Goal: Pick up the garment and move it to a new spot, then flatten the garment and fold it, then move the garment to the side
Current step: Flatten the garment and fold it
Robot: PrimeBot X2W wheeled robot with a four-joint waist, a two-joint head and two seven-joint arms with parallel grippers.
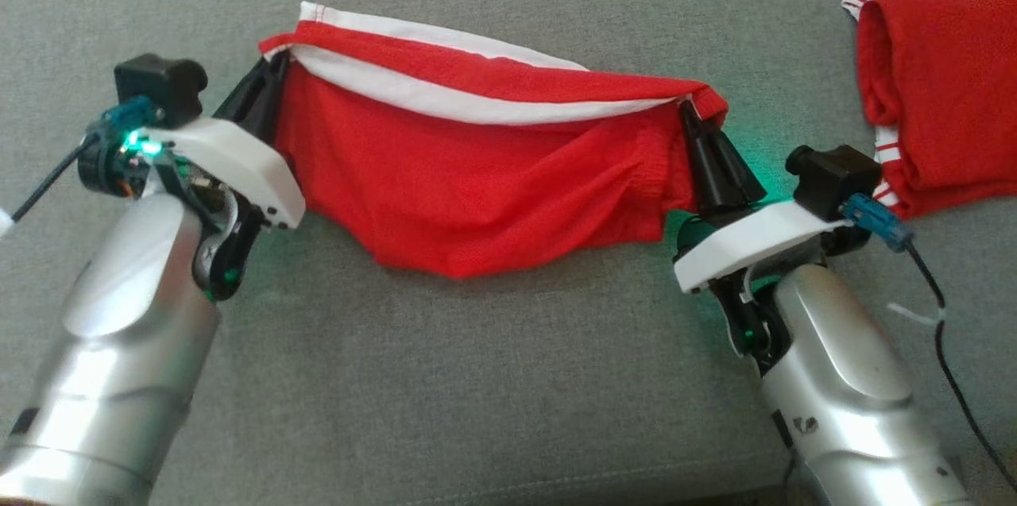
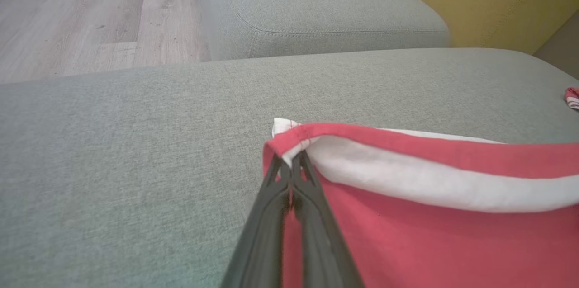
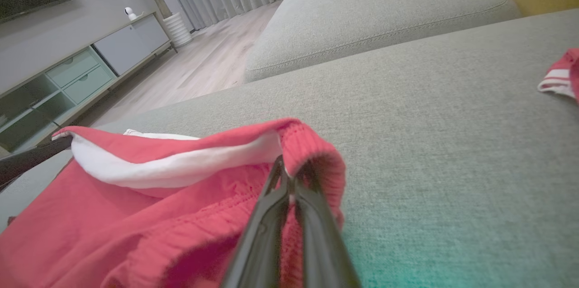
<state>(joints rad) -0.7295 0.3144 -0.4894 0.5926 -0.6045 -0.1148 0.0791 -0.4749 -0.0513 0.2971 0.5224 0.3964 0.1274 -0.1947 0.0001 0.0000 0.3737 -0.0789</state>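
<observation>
The garment (image 1: 477, 172) is red with a white band along its top edge, stretched between my two grippers above the grey cushion. My left gripper (image 1: 274, 69) is shut on the garment's left corner; the left wrist view shows the gripper (image 2: 291, 163) pinching the red and white hem (image 2: 298, 136). My right gripper (image 1: 690, 110) is shut on the garment's right corner, and the right wrist view has the gripper (image 3: 287, 175) clamped under the ribbed red edge (image 3: 312, 148). The cloth's lower part sags onto the cushion.
A second red garment (image 1: 937, 133) with white stripes lies at the right of the grey cushion (image 1: 508, 379). Another grey cushion (image 2: 316, 7) sits beyond, with wooden floor (image 2: 90, 12) past it. A cable (image 1: 953, 363) trails by my right arm.
</observation>
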